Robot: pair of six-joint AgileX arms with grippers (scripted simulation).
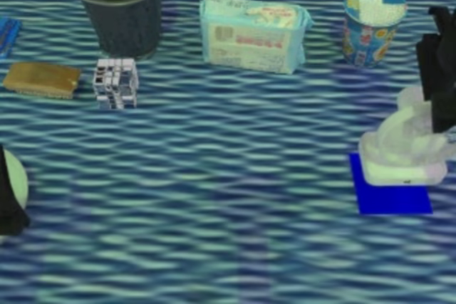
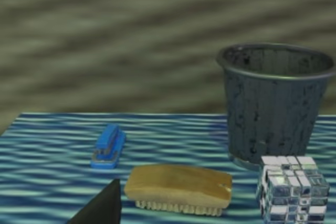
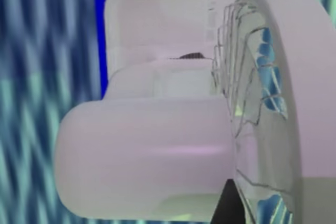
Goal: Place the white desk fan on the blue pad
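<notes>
Now white desk fan (image 1: 403,153) overlaps blue pad (image 1: 392,197) far edge.

The white desk fan (image 3: 152,150) looks like smooth, faintly glossy plastic, its round head (image 3: 262,103) partly see-through, and the blue pad (image 1: 394,201) under its base is flat and matt. The bucket (image 2: 275,103) seems dull, mottled dark metal, the brush (image 2: 178,186) has a satiny wood-like back over pale bristles, and the cube (image 2: 292,187) is mirror-shiny. The tissue pack (image 1: 253,32) is glossy film, the tablecloth (image 1: 214,211) a rippled cloth.
</notes>
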